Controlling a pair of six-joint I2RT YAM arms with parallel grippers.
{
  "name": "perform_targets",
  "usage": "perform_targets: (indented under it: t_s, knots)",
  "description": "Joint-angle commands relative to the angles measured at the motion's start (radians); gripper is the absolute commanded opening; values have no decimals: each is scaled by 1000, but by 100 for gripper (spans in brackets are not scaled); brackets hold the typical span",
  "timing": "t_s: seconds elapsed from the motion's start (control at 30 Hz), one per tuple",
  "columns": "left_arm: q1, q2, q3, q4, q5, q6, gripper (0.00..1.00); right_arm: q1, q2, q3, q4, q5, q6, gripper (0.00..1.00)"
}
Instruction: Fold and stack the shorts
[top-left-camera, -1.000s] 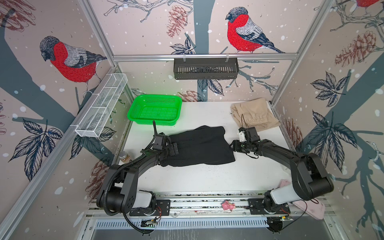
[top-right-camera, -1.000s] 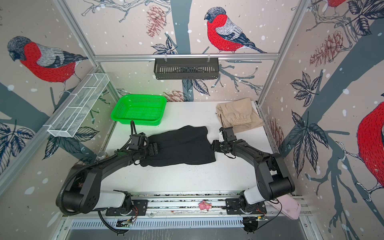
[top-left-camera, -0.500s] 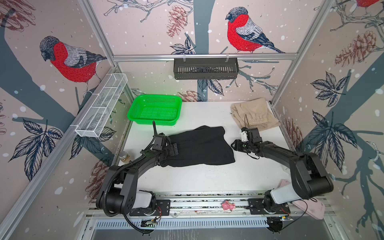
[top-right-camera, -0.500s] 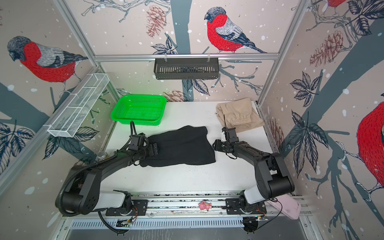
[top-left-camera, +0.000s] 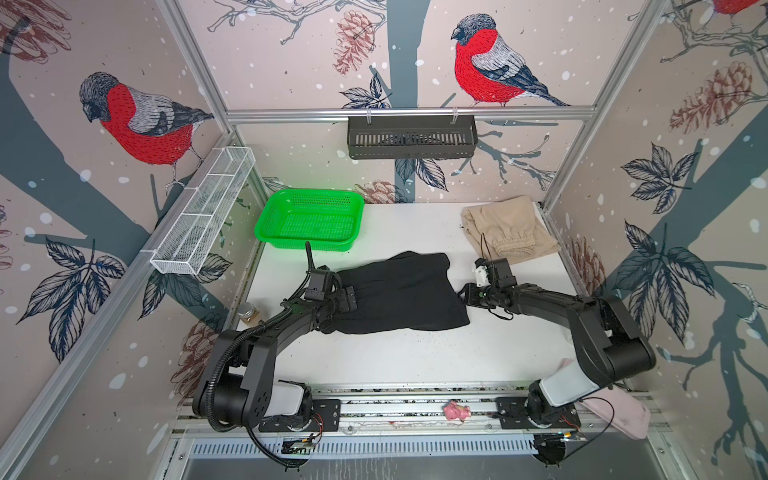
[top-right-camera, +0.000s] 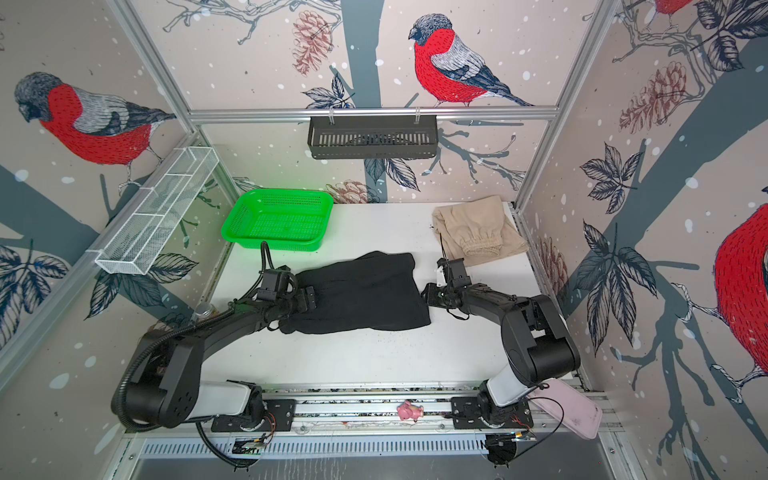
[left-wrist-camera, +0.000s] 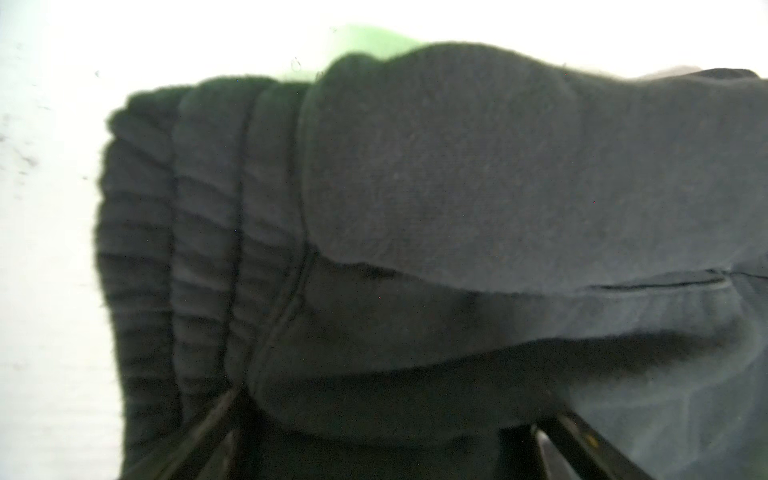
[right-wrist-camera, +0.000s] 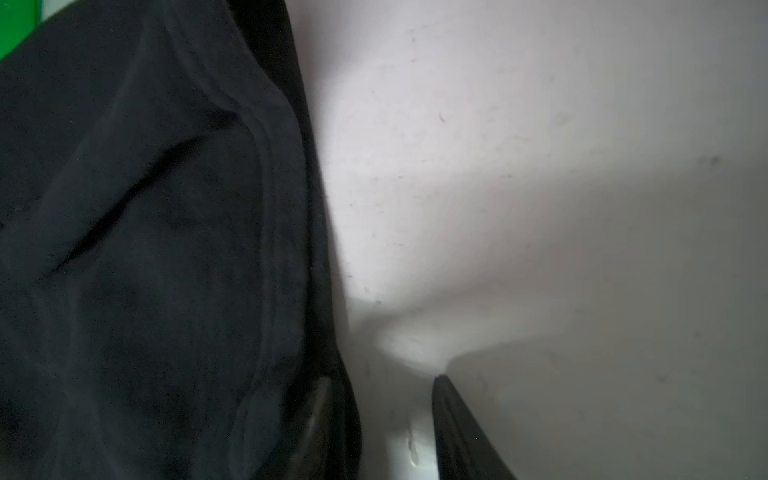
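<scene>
We have the plain black soft shorts (top-left-camera: 399, 293) lying flat on the white counter (top-left-camera: 415, 353) beside the green plastic mesh basket (top-left-camera: 309, 220) for folding. Our left tool (top-left-camera: 348, 297) gapes over the waistband (left-wrist-camera: 174, 232), and our right tool (top-left-camera: 464, 293) sits part-open astride the hem (right-wrist-camera: 286, 232).

Black shorts (top-left-camera: 399, 291) looked soft matt knit cloth, waistband ribbed. Tan shorts (top-left-camera: 509, 228) looked matt woven cloth, puckered. Green basket (top-left-camera: 309, 245) looked glossy perforated plastic. Table (top-left-camera: 415, 353) under basket was matt white, speckled.
</scene>
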Motion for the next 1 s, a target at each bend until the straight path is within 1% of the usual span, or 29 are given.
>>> perform_targets:
  t_s: [0.0,0.07,0.17,0.23,0.3,0.37,0.5,0.63,0.73,0.83,0.87,0.93,0.97]
  knots:
    - [4,5,-2,-95,-26,-5,97,1,32,-14,3,-19,9,39]
    - [5,6,0,-98,-23,-3,97,-1,38,-26,32,-65,21,37]
    - [4,0,-1,-102,-22,-5,97,7,25,-38,58,-115,43,28]
    - [6,-5,-3,-104,-26,-5,97,11,12,-41,52,-124,52,16]
    - [6,-4,-6,-102,-33,-5,97,9,-5,-35,21,-109,45,5]
    - [8,5,-6,-101,-35,-4,97,4,-29,-14,-35,-77,28,2]
    - [27,25,-5,-107,-41,-1,97,-16,-110,64,-192,-11,-14,1]
    - [50,27,-4,-99,-23,4,97,-36,-169,104,-328,16,-24,1]
    - [51,29,1,-93,-6,7,97,-56,-167,54,-355,29,-24,1]
    - [51,34,1,-73,36,15,97,-88,-114,-19,-311,29,-29,1]
    - [48,34,0,-63,52,19,97,-95,-92,-31,-291,27,-30,4]
    - [43,23,5,-53,75,22,97,-104,-58,-24,-263,29,-38,23]
    - [39,13,11,-55,82,25,97,-104,-56,-9,-261,34,-41,29]
